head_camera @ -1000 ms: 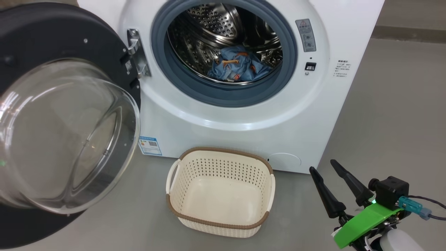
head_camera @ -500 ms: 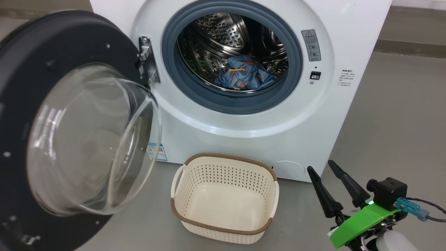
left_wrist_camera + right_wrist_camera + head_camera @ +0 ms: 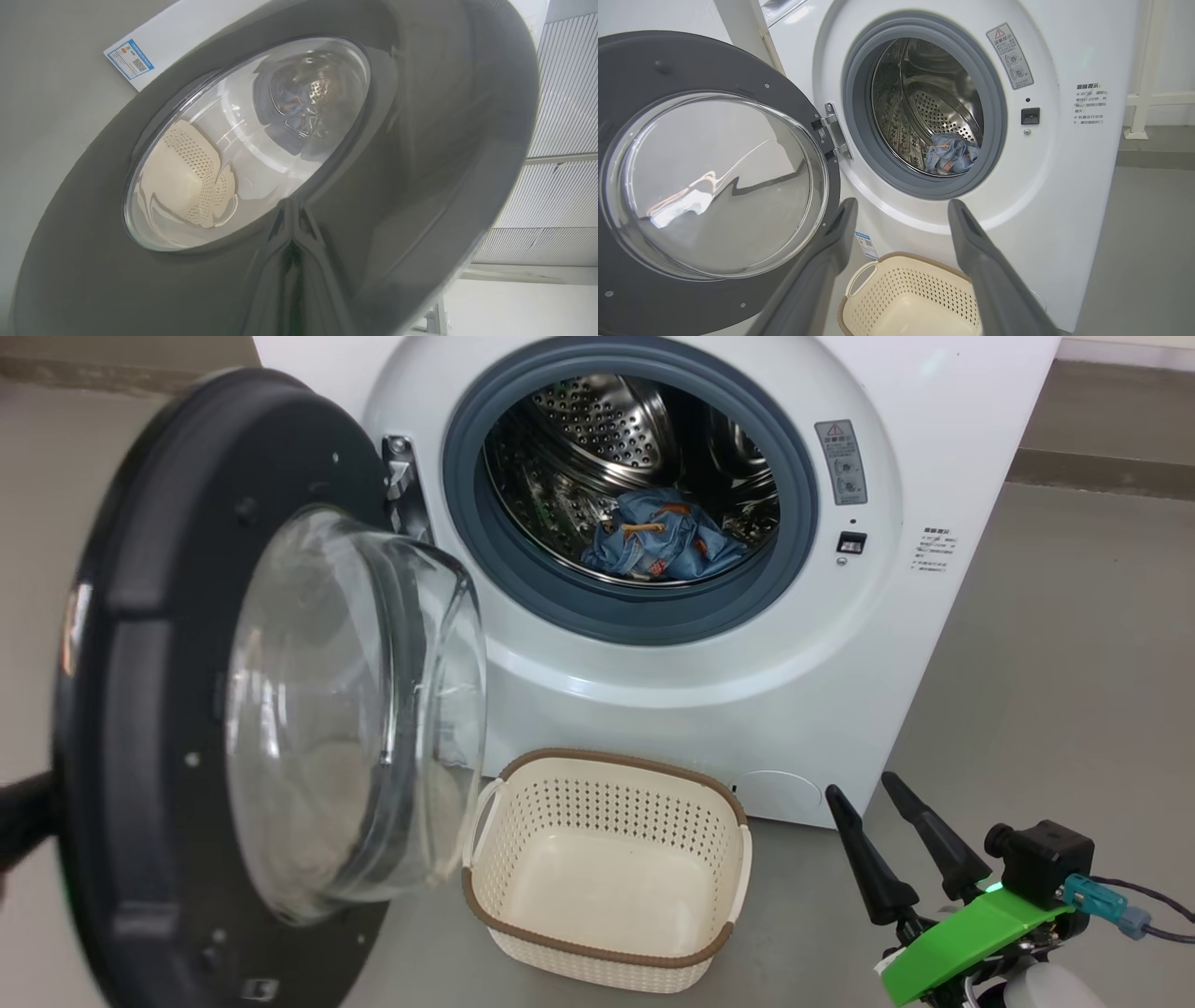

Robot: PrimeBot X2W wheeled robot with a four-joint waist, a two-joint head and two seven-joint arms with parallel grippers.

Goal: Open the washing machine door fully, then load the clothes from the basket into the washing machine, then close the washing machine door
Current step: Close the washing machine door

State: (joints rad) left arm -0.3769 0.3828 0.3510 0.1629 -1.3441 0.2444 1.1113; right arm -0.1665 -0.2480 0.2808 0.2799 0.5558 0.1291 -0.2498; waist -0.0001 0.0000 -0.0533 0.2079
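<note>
The washing machine (image 3: 709, 709) stands with its door (image 3: 140, 709) part-way swung, glass bowl toward the basket. The clothes (image 3: 658, 546) lie in the steel drum, light blue with orange-brown print. Below the opening sits the cream basket (image 3: 616, 761), with nothing in it. My left gripper (image 3: 292, 261) is shut, tips against the door's glossy outer face; a dark part of it (image 3: 19, 821) peeks out behind the door's left edge. My right gripper (image 3: 859, 786) hangs open to the basket's right, holding nothing. In the right wrist view it (image 3: 902, 204) faces the opening, with the door (image 3: 714, 60), clothes (image 3: 950, 151) and basket (image 3: 910, 261).
Grey floor (image 3: 1074, 663) stretches to the right of the machine up to a dark skirting at the wall. A white frame leg (image 3: 1141, 70) stands beyond the machine's right side. A blue label (image 3: 131, 58) marks the machine's lower front.
The door has swung toward the machine's opening, its glass bowl now overlapping the basket's left handle. The head view has shifted slightly. My right gripper has stayed put and open.
</note>
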